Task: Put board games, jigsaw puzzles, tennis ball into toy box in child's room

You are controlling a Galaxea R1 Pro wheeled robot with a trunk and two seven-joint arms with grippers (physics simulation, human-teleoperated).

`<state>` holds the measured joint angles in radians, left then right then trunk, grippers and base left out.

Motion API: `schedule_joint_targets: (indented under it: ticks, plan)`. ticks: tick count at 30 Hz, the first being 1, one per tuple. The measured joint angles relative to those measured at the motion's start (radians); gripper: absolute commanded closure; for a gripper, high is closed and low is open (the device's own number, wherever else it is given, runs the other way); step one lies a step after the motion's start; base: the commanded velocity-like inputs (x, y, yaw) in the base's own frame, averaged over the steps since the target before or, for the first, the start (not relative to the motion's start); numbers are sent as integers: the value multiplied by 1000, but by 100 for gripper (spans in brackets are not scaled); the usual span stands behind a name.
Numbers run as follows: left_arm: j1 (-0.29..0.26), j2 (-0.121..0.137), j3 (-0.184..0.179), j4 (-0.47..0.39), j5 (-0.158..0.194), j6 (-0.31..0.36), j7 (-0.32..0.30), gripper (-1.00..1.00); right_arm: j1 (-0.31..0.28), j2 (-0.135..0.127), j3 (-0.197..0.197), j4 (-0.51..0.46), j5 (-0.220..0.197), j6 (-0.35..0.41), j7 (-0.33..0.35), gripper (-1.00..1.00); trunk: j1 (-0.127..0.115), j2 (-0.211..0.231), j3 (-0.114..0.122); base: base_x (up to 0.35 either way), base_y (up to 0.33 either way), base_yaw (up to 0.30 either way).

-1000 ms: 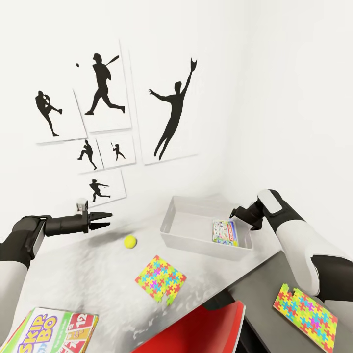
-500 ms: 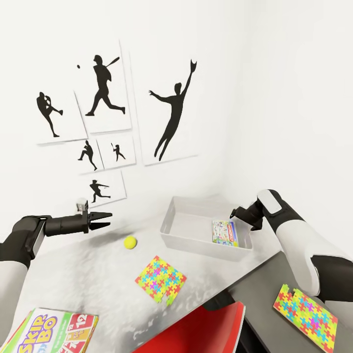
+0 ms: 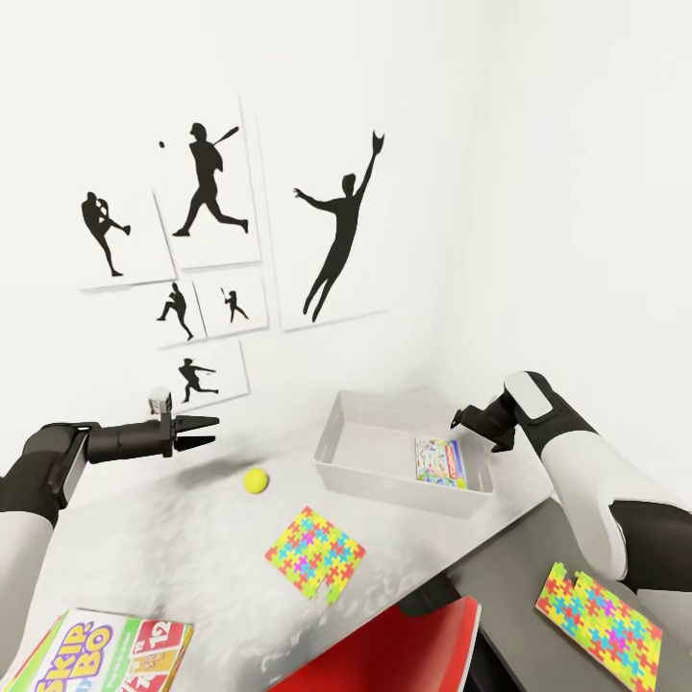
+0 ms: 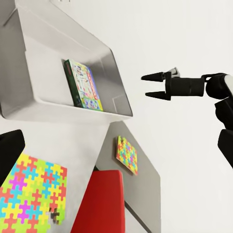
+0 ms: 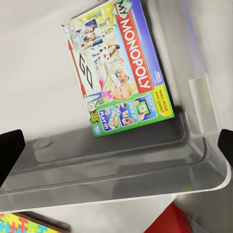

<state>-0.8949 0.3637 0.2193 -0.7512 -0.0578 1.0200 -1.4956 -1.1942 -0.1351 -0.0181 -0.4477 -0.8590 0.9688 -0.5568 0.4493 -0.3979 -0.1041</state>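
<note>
head view: your camera tilted slightly; nothing else moved. right pincer hangs released above the toy box, monopoly game inside. left pincer released.

My arms wear smooth white shells over black joints. Each tool is black, with two pointed fingers.

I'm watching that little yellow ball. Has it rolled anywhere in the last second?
No. The tennis ball keeps its place beside the toy box and puzzle; the whole picture shifted slightly because the camera moved.
</note>
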Motion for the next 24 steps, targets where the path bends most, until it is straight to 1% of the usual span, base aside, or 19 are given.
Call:
schedule_joint_targets:
  ticks: [6,15,24]
  plan:
    - [0,0,0,0,1,0,-2,-100,0,-1,0,0,0,0,0,-100,0,0,8,0,0,-22]
    - [0,0,0,0,1,-1,-1,-100,0,-2,0,0,-1,0,0,-100,0,0,19,0,0,-156]
    - [0,0,-1,0,1,-1,-1,-100,0,0,0,0,0,0,0,-100,0,0,20,0,0,-15]
